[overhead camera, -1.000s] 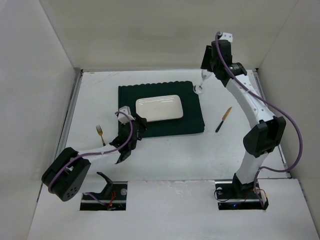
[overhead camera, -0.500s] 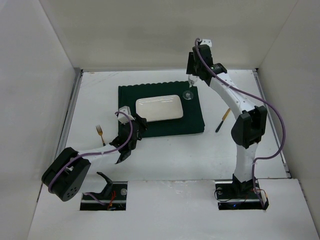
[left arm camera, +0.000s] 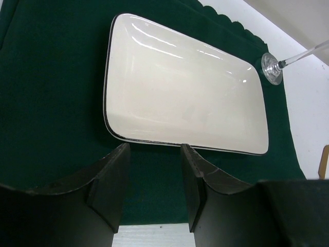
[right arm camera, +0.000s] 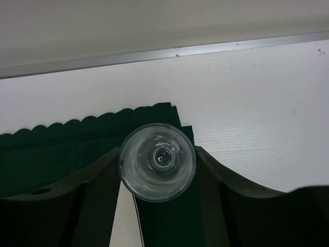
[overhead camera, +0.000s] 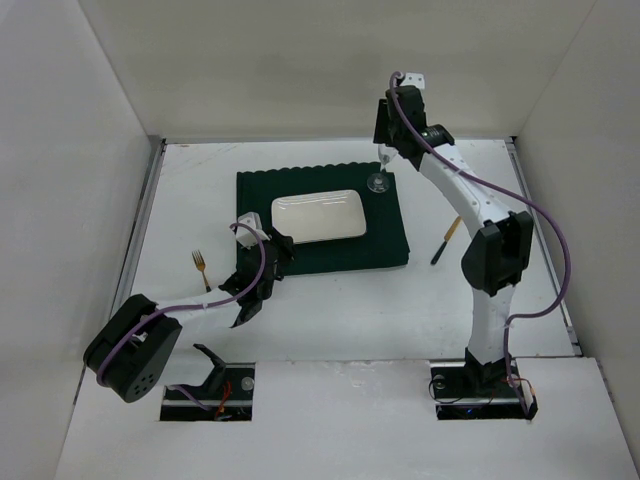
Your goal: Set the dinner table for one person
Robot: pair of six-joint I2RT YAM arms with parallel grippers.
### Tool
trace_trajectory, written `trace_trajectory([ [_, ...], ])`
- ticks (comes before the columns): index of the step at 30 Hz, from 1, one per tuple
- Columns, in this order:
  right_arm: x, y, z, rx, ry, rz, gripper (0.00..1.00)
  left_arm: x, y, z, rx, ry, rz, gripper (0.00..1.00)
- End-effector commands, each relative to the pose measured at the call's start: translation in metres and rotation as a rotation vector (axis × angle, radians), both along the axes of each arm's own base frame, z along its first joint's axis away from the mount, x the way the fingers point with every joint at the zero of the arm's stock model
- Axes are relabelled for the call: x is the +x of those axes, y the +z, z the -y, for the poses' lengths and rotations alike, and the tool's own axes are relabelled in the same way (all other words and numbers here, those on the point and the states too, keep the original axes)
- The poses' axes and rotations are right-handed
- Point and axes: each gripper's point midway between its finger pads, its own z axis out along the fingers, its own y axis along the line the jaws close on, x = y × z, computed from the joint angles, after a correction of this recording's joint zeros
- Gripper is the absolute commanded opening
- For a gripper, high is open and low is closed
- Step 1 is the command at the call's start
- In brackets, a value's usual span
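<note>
Gently, my right tool [right arm camera: 157, 151] pinching the clear stemmed glass [right arm camera: 157, 161], I level its foot over the dark green scallop-edged placemat [right arm camera: 51, 146].

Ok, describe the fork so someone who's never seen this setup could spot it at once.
Start from the white table and the dark green placemat in its middle. On the bare tabletop left of the placemat lies the fork, tines toward the far wall. It is small and gold, the only cutlery on that side; the knife lies to the placemat's right.
</note>
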Motion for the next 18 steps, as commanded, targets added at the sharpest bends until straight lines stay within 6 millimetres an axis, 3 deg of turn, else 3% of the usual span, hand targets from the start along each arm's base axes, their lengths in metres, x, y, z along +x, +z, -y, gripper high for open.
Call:
trace_trajectory([
  [1, 0.015, 0.027, -0.009, 0.022, -0.005, 0.107, 0.56, 0.005, 0.014, 0.001, -0.03, 0.009, 0.048, 0.41],
  [5, 0.018, 0.015, -0.013, 0.015, -0.002, 0.087, 0.58, 0.006, 0.012, 0.0, -0.026, 0.011, 0.043, 0.41],
  [9, 0.017, 0.011, -0.015, 0.01, 0.002, 0.081, 0.67, 0.006, 0.011, -0.001, -0.025, 0.012, 0.042, 0.41],
  [15, 0.011, 0.031, -0.013, 0.018, 0.006, 0.114, 0.76, 0.006, 0.013, 0.0, -0.028, 0.011, 0.046, 0.41],
  [18, 0.005, 0.052, -0.009, 0.043, 0.001, 0.149, 0.8, 0.006, 0.012, 0.0, -0.026, 0.011, 0.04, 0.41],
])
